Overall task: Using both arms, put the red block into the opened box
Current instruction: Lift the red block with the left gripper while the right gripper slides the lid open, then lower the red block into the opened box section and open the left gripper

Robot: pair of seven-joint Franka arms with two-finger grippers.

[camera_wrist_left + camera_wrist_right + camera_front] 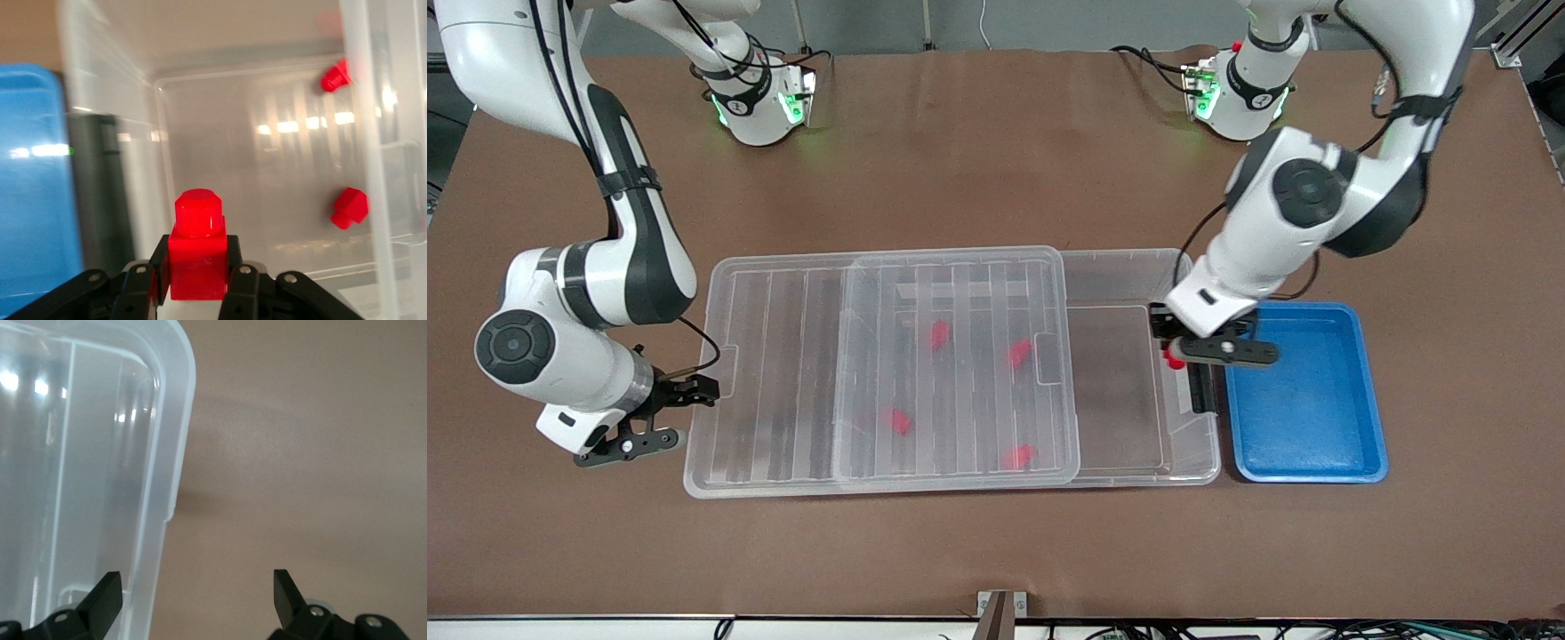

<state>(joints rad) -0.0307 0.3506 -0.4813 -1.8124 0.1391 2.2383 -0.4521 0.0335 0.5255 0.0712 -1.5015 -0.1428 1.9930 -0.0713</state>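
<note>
My left gripper (1174, 356) is shut on a red block (197, 247) and hangs over the uncovered end of the clear box (1138, 267), beside its black handle (1202, 391). The ribbed lid (783, 356) is slid toward the right arm's end and covers most of the box. Several more red blocks lie on the box floor, all of them under the lid. My right gripper (694, 414) is open at the lid's end. The lid's rim (167, 453) runs between its fingertips (107, 587), close to one of them.
A blue tray (1307, 444) lies on the brown table beside the box's handle end, toward the left arm's end. The left arm's elbow hangs above the tray's edge farther from the front camera.
</note>
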